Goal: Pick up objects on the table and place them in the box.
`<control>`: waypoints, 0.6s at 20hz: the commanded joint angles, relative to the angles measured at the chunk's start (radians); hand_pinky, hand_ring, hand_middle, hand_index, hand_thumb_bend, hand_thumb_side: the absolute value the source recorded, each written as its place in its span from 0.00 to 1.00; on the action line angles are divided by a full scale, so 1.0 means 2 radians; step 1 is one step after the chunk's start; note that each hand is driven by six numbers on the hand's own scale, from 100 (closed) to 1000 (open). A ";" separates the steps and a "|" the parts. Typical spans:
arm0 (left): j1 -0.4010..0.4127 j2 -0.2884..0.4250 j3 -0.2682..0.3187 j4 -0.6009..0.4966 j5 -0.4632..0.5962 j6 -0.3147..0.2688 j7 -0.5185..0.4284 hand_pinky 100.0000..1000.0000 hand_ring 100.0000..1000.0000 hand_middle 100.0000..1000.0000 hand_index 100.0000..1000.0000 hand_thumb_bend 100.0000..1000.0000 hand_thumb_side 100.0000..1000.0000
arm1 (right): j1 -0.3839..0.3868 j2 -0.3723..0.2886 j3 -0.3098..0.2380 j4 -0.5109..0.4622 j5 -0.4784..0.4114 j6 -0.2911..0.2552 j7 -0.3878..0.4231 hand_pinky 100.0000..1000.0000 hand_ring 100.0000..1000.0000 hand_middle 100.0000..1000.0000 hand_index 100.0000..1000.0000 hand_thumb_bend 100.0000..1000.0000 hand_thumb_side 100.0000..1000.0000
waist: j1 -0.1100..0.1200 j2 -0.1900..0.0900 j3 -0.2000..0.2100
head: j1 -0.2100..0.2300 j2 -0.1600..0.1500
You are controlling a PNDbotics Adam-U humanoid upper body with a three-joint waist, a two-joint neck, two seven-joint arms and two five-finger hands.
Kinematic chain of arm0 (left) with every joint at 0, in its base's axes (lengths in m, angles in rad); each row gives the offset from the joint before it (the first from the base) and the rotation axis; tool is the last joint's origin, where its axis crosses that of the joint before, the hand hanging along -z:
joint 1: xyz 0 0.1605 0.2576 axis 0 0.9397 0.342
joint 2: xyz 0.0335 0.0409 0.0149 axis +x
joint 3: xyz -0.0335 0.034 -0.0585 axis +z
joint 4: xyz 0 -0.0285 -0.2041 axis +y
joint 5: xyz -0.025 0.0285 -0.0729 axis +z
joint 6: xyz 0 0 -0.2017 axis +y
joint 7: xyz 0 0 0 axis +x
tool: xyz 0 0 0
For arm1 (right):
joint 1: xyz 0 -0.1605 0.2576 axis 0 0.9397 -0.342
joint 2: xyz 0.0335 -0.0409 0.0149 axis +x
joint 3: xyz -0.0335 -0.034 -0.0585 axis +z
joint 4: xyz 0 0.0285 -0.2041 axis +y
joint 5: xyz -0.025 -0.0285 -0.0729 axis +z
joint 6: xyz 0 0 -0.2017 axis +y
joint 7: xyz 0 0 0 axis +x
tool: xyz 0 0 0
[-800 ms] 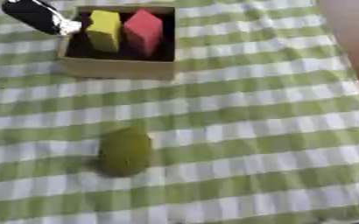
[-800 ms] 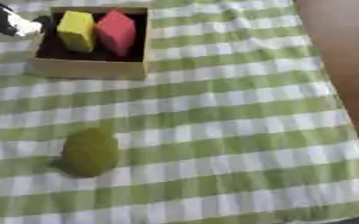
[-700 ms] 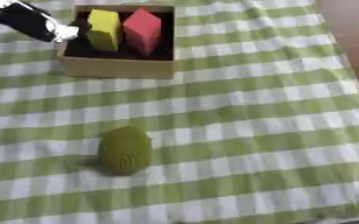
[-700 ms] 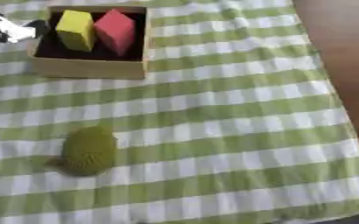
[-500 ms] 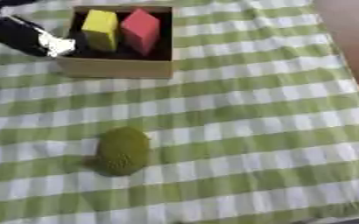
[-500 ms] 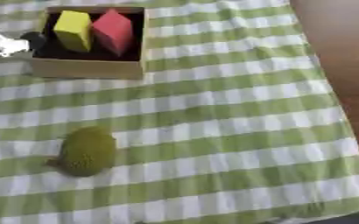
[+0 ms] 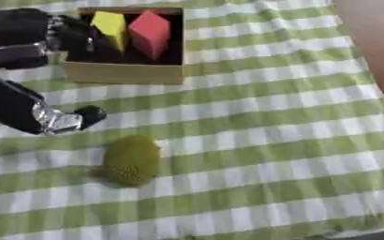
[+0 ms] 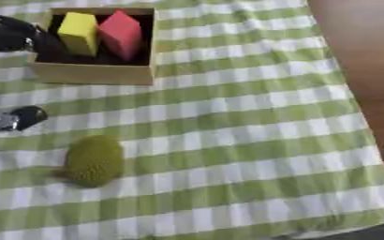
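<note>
Cloth (image 7: pixel 261 117) with green and white checks is spread over the table, and a strip of brown wooden surface (image 8: pixel 359 70) is seen along the right edge. Nearest to the camera, on the left half of the cloth, a green, rough, oval fruit-like object (image 7: pixel 131 161) is lying on its own, and it is touched by nothing. Just beyond it and to the left, the left hand (image 7: pixel 64 119) is seen, black with silver parts; it comes in from the left edge and is held close to the green object but apart from it. One dark fingertip is pointed to the right, nothing is held by it, and how far the fingers are opened cannot be told. Farther back, a shallow wooden box (image 7: pixel 126 72) is standing on the cloth at the upper left. Inside it, a yellow block (image 7: pixel 111 27) and a red block (image 7: pixel 149 33) are placed side by side, the yellow one on the left, and both are leaning a little. More black and silver parts of the left arm (image 7: pixel 23 35) are seen just beside the left wall of the box. The right hand is shown in neither view.
</note>
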State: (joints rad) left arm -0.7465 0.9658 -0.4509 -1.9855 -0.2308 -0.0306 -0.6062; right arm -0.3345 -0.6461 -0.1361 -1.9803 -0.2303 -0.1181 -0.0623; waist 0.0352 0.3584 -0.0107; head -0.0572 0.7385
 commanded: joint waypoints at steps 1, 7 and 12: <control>0.000 0.014 -0.007 -0.007 0.000 0.007 -0.013 0.90 0.87 0.78 0.90 0.22 0.60 | -0.004 -0.008 -0.006 -0.010 -0.003 0.002 0.000 0.93 0.80 0.66 0.80 0.00 0.53 | 0.000 -0.019 0.001 | 0.001 0.005; -0.003 -0.007 -0.030 -0.007 0.000 0.023 -0.039 0.91 0.87 0.79 0.90 0.27 0.70 | -0.003 -0.004 -0.006 -0.010 -0.003 0.005 0.002 0.93 0.80 0.66 0.80 0.00 0.54 | -0.002 -0.019 0.002 | 0.002 0.007; -0.009 -0.025 -0.045 -0.007 -0.006 0.029 -0.059 0.91 0.87 0.78 0.90 0.30 0.72 | -0.002 -0.002 -0.005 -0.010 -0.003 0.008 0.003 0.93 0.80 0.66 0.80 0.00 0.54 | -0.001 -0.018 0.002 | 0.001 0.009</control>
State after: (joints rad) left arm -0.7497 0.9063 -0.5424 -1.9856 -0.2389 0.0251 -0.7146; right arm -0.3335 -0.6336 -0.1357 -1.9803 -0.2307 -0.1063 -0.0549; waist 0.0351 0.3576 -0.0067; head -0.0546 0.7477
